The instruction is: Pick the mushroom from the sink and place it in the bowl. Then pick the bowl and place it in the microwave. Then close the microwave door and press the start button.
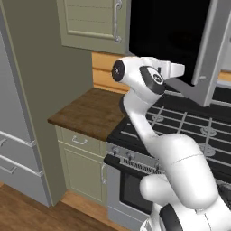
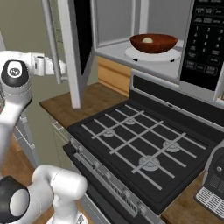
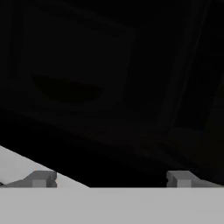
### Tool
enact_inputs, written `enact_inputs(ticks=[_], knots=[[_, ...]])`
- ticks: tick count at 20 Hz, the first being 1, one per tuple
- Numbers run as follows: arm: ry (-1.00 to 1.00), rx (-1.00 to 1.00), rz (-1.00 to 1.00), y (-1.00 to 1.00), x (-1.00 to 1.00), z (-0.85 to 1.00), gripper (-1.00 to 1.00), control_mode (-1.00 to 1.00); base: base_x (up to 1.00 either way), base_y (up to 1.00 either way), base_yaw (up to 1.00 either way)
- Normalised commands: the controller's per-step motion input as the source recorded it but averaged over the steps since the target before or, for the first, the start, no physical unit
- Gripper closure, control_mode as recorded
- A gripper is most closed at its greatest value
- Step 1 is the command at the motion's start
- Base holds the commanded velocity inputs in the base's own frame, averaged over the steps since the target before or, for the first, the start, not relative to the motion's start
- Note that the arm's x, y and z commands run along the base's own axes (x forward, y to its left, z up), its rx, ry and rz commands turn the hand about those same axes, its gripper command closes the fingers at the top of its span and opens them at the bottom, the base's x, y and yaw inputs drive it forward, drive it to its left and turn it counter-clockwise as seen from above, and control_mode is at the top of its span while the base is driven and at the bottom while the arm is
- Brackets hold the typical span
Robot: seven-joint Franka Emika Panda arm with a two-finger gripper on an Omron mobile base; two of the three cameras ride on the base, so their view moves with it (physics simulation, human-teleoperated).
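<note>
At the left stood a grey refrigerator (image 1: 18, 135) against a green cabinet column, with a brown wooden counter (image 1: 90, 113) beside it. The counter's near edge was square and its top gave open room. The white arm rose past the stove's (image 2: 140, 144) left front corner and reached up toward the microwave door (image 2: 70, 52), which stood swung wide open, its bottom edge hanging over the seam between counter and stove. The gripper (image 3: 109, 179) was pressed close against the door's black glass on the outer face. Its fingers (image 3: 41, 178) stood spread to their widest, with nothing between them; in the hand view the dark glass lay just beyond the tips. Whether the tips touched the glass could not be told.

Farther right, the microwave (image 2: 144, 57) cavity was open and unobstructed at its front edge. The bowl (image 2: 153, 43) sat on the round white plate (image 2: 170, 56) inside, with the mushroom (image 2: 148, 40) resting in it. The dark control strip (image 2: 204, 39) flanked the cavity on the right. Below, the stove grates lay bare.
</note>
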Motion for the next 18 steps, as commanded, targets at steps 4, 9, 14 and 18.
enact_inputs(ticks=[4, 9, 14, 18], knots=[[0.0, 0.25, 0.13, -1.0, 0.52, 0.0, -1.0, -1.0, 0.0, 0.0, 0.0], [-0.03, 0.21, 0.17, -0.93, 0.78, 0.0, -1.0, -1.0, 0.0, 0.0, 0.0], [-0.05, 0.15, 0.16, -0.74, 0.83, 0.0, -1.0, -1.0, 0.0, 0.0, 0.0], [-0.01, 0.11, 0.13, -0.6, 0.76, 0.0, -1.0, -1.0, 0.0, 0.0, 0.0]])
